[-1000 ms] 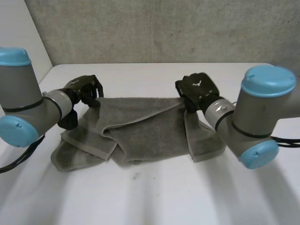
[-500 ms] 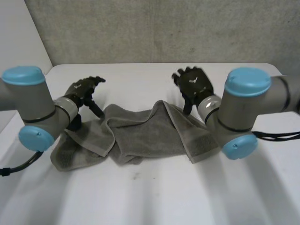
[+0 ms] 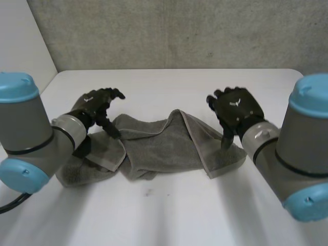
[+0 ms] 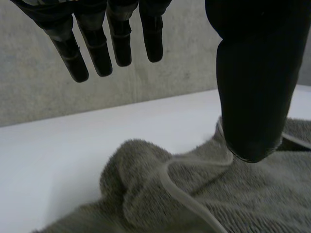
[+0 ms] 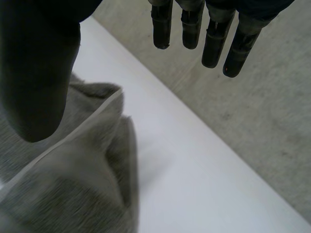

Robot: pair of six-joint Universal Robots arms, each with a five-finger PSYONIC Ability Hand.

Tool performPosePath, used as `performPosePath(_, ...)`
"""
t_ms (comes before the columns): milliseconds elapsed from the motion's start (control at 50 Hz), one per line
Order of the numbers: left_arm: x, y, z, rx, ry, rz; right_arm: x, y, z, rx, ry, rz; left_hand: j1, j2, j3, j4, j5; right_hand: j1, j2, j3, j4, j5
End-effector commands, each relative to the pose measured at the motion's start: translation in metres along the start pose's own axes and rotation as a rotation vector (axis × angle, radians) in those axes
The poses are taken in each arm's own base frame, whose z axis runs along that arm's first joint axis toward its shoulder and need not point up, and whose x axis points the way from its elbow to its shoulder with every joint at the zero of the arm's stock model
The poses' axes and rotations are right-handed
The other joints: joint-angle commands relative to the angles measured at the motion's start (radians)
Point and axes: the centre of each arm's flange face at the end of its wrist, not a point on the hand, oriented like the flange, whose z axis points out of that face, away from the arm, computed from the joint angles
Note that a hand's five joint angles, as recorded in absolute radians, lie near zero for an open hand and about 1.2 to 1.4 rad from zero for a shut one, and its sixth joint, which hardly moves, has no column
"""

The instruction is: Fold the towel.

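Right hand [image 3: 237,108] shifted rightward, left hand [image 3: 97,102] slightly; both splayed above crumpled towel [image 3: 164,146].

towel [image 3: 164,146]: on table [image 3: 169,215], lying left to right | left hand [image 3: 97,105]: above towel's far-left edge | right hand [image 3: 237,110]: above towel's right end | wall [image 3: 179,31]: behind table

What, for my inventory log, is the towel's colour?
Plain brownish grey, no pattern; the towel shows best in the head view.
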Motion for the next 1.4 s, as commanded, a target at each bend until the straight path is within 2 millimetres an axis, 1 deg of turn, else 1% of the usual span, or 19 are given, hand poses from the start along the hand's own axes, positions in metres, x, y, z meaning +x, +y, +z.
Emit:
performPosePath(20,0.005,0.021,0.009,-0.036,-0.034,0.011,-0.009,0.022,-0.003,-0.012,0.004,0.008,0.116,0.115,0.114,0.116,0.113,0.019,0.012,0.015,-0.001,0.024)
performPosePath(140,0.004,0.036,0.026,-0.033,-0.071,0.034,-0.015,0.037,-0.002,-0.001,0.008,0.008,0.286,0.285,0.284,0.286,0.283,0.057,0.05,0.053,0.037,0.062)
performPosePath(220,0.001,0.041,0.035,-0.036,-0.098,0.09,-0.023,0.053,0.001,-0.036,-0.01,0.007,0.292,0.291,0.291,0.292,0.289,0.057,0.05,0.053,0.037,0.062)
performPosePath(340,-0.004,0.049,0.051,-0.022,-0.123,0.179,-0.031,0.062,0.002,-0.057,-0.031,0.004,0.395,0.394,0.393,0.395,0.392,0.057,0.05,0.053,0.037,0.062)
performPosePath(400,-0.004,0.053,0.055,-0.019,-0.123,0.181,-0.032,0.065,0.005,-0.062,-0.032,0.004,0.494,0.494,0.493,0.495,0.492,0.06,0.053,0.056,0.04,0.065)
performPosePath(500,-0.004,0.052,0.056,-0.011,-0.124,0.181,-0.031,0.065,0.007,-0.041,-0.021,0.006,0.809,0.808,0.807,0.809,0.806,0.096,0.088,0.091,0.075,0.1)
performPosePath(540,-0.004,0.048,0.054,-0.003,-0.127,0.181,-0.031,0.064,0.009,-0.027,-0.014,0.017,1.033,1.032,1.032,1.034,1.03,0.101,0.094,0.097,0.081,0.106)
performPosePath(600,-0.004,0.043,0.051,0.01,-0.134,0.18,-0.028,0.059,0.011,-0.012,-0.005,0.08,1.034,1.034,1.033,1.035,1.031,0.066,0.059,0.062,0.046,0.071)
performPosePath(700,0.0,0.009,0.031,0.081,-0.153,0.181,-0.023,0.049,0.015,0.014,0.004,0.233,1.034,1.034,1.033,1.035,1.031,-0.067,-0.075,-0.072,-0.088,-0.062)
performPosePath(760,0.002,0.001,0.025,0.099,-0.149,0.186,-0.019,0.042,0.018,0.025,0.006,0.322,1.034,1.034,1.033,1.035,1.031,-0.067,-0.075,-0.072,-0.088,-0.062)
performPosePath(800,0.005,-0.016,0.014,0.139,-0.145,0.188,-0.018,0.039,0.019,0.025,0.006,0.355,1.034,1.034,1.033,1.035,1.031,-0.067,-0.075,-0.072,-0.088,-0.062)
performPosePath(920,0.008,-0.027,0.003,0.161,-0.137,0.19,-0.016,0.031,0.021,0.011,-0.004,0.388,1.034,1.034,1.033,1.035,1.031,-0.067,-0.075,-0.072,-0.088,-0.062)
performPosePath(980,0.01,-0.021,0.002,0.142,-0.121,0.19,-0.019,0.032,0.02,0.004,-0.016,0.387,1.034,1.034,1.033,1.035,1.031,-0.067,-0.075,-0.072,-0.088,-0.062)
performPosePath(1000,0.01,-0.015,0.003,0.131,-0.109,0.19,-0.019,0.032,0.02,0.004,-0.016,0.387,0.968,0.967,0.967,0.968,0.965,-0.067,-0.075,-0.072,-0.088,-0.062)
performPosePath(1020,0.01,-0.008,0.004,0.111,-0.099,0.19,-0.02,0.033,0.02,-0.001,-0.019,0.384,0.691,0.69,0.69,0.691,0.688,-0.067,-0.075,-0.072,-0.088,-0.062)
performPosePath(1060,0.01,0.001,0.008,0.085,-0.09,0.192,-0.021,0.035,0.019,-0.006,-0.021,0.384,0.575,0.574,0.574,0.575,0.572,-0.067,-0.075,-0.072,-0.088,-0.062)
performPosePath(1080,0.009,0.011,0.012,0.059,-0.084,0.189,-0.022,0.036,0.019,-0.01,-0.022,0.379,0.574,0.573,0.572,0.574,0.571,-0.067,-0.075,-0.072,-0.088,-0.062)
performPosePath(1240,0.006,0.04,0.031,-0.004,-0.081,0.182,-0.024,0.049,0.02,-0.048,-0.023,0.359,0.565,0.564,0.564,0.565,0.562,-0.067,-0.075,-0.072,-0.088,-0.062)
performPosePath(1400,0.003,0.052,0.046,-0.022,-0.092,0.187,-0.024,0.056,0.021,-0.067,-0.021,0.358,0.574,0.573,0.572,0.574,0.571,-0.067,-0.075,-0.072,-0.088,-0.062)
